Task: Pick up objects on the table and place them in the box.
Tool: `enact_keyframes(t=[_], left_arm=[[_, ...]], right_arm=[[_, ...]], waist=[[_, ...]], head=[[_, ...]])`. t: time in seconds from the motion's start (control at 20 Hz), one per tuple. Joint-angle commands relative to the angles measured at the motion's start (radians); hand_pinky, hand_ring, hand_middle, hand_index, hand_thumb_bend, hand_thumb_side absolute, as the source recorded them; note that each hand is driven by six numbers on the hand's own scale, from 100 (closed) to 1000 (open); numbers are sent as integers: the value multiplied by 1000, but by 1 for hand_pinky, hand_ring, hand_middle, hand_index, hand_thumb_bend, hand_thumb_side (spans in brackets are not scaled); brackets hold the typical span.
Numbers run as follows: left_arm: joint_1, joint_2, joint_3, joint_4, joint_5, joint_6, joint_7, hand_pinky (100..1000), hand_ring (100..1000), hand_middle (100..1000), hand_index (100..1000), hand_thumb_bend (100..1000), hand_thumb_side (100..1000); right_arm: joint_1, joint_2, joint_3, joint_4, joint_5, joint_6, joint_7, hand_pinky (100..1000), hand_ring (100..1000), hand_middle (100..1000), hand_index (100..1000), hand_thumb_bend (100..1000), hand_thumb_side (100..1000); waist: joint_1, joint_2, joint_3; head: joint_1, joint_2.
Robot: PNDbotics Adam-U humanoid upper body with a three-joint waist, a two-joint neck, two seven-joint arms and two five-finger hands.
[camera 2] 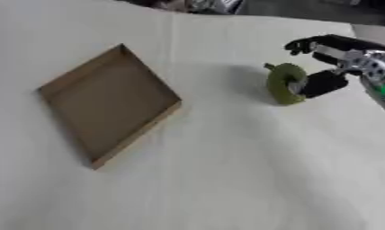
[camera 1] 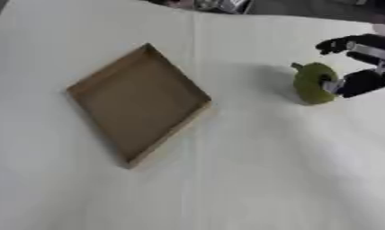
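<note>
Right eye view: right robot hand [camera 2: 325, 67] pinches green fruit [camera 2: 284, 84], well apart from box [camera 2: 109, 105] rim.

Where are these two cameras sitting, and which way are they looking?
Left eye view: in the robot's head, looking down at the table; its right hand shows at the right edge.
Right eye view: beside it, same downward look; the right hand and more of its arm show.
Both share the box and the green object the hand holds.
</note>
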State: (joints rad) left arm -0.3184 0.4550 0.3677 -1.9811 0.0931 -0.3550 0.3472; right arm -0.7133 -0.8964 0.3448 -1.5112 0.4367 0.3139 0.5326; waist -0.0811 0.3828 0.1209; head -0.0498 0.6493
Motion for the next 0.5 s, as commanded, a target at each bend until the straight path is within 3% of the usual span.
enact_keyframes(t=[0.05, 0.5], left_arm=[[-10, 17, 1, -19, 6, 1, -6, 633, 698, 649, 814, 100, 598], [-12, 16, -4, -19, 11, 2, -17, 632, 698, 649, 814, 100, 597]], right_arm=[[-22, -11, -16, 41, 26, -18, 2, 960, 982, 907, 1000, 100, 301], [-40, 19, -23, 156, 109, -45, 6, 951, 973, 907, 1000, 100, 365]], waist=[[7, -18, 0], [7, -15, 3]], head=[[-1, -8], [2, -12]])
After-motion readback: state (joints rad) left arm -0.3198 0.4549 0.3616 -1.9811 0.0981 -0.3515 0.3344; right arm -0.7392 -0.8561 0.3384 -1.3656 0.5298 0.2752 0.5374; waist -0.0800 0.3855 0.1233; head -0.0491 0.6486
